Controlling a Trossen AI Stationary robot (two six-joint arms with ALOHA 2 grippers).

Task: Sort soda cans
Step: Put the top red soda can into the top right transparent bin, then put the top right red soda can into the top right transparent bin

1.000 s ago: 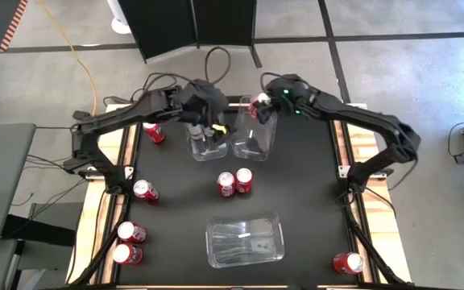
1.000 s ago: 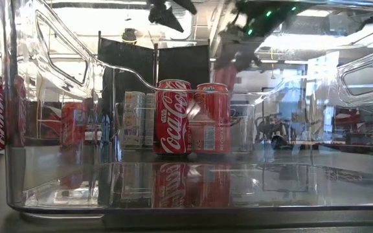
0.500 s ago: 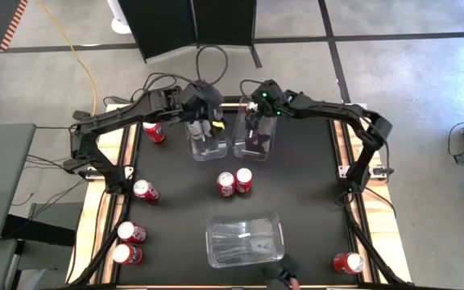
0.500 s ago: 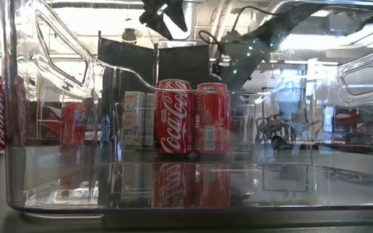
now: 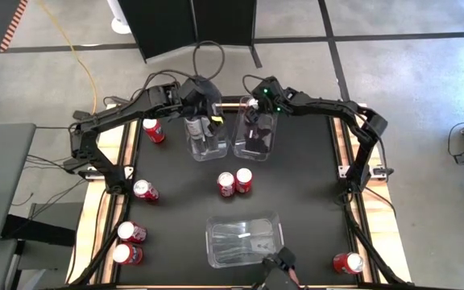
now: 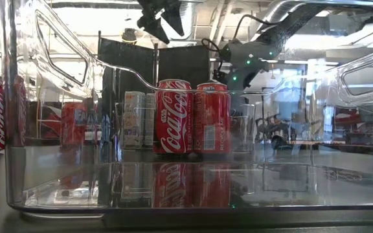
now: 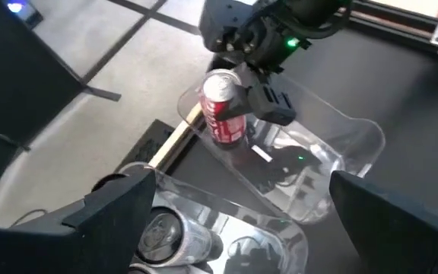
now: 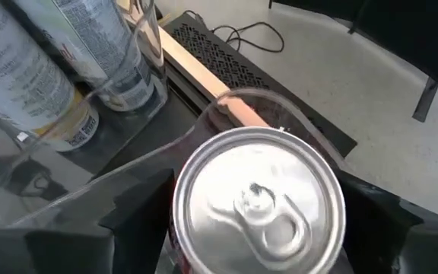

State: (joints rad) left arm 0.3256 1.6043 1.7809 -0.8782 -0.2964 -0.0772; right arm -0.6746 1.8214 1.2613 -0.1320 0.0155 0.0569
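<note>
On the black table [image 5: 312, 201], a red cylindrical soda can [image 7: 223, 108] is being let go by the right gripper [image 7: 242, 95] inside a clear plastic bin [image 7: 356, 144]. The left gripper [image 7: 242, 221] is spread wide above the neighbouring bin. The can is judged light, rigid and smooth; its side wall is to be gripped.

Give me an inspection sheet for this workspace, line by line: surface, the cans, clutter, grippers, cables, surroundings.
Surface: black table with wooden side edges.
Job's things: loose red cans stand in a pair mid-table, others along the left edge and one at the near right corner; silver-grey cans lie in the left far bin; a red can stands in the right far bin.
Clutter: a third clear bin near the front, no cans in it.
Grippers: left gripper open above the left far bin; right gripper opening around the red can.
Cables: black loop behind the arms; yellow cable on the floor.
Surroundings: dark panels behind the table.
</note>
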